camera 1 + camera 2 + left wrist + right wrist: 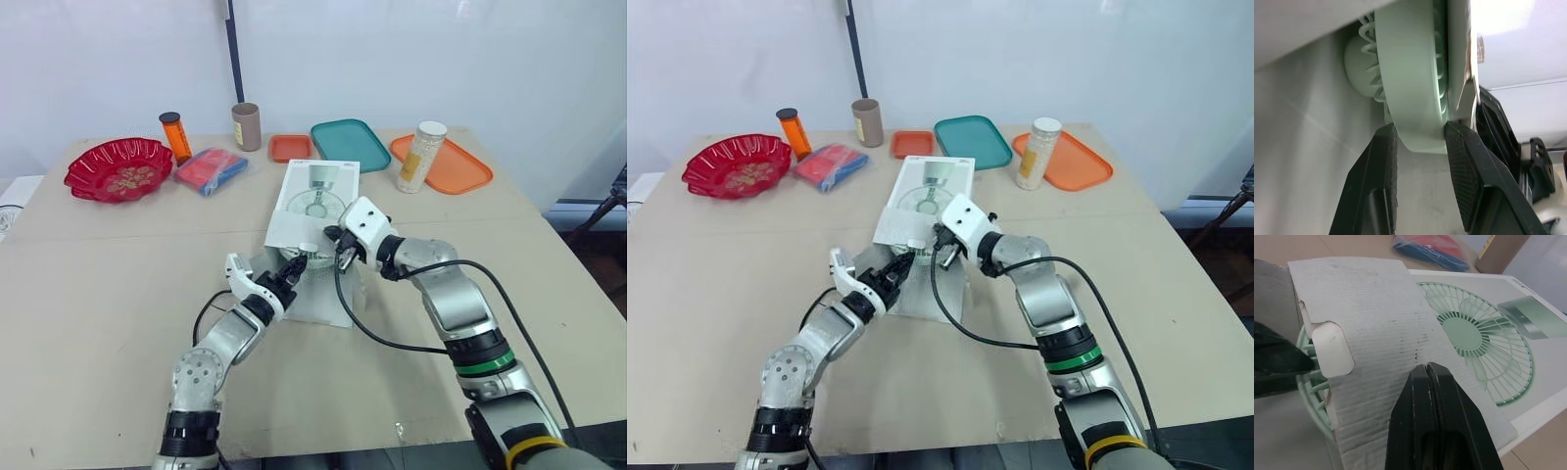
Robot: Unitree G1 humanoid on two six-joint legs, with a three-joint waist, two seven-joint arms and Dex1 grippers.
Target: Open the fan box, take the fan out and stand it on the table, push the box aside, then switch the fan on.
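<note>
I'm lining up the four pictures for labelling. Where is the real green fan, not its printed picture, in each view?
Left eye view: the fan pokes from the near open end of the fan box, picture centre.
Right eye view: same place, picture centre.
Left wrist view: its rim, pinched by the left end effector.
Right wrist view: green ribs beside the open flap.
Shared landmark: the fan box.

The tabletop [98,294] is carrying the fan box [312,201] centrally, a red bowl [118,168] at ten o'clock, a teal tray [350,144] at twelve.
</note>
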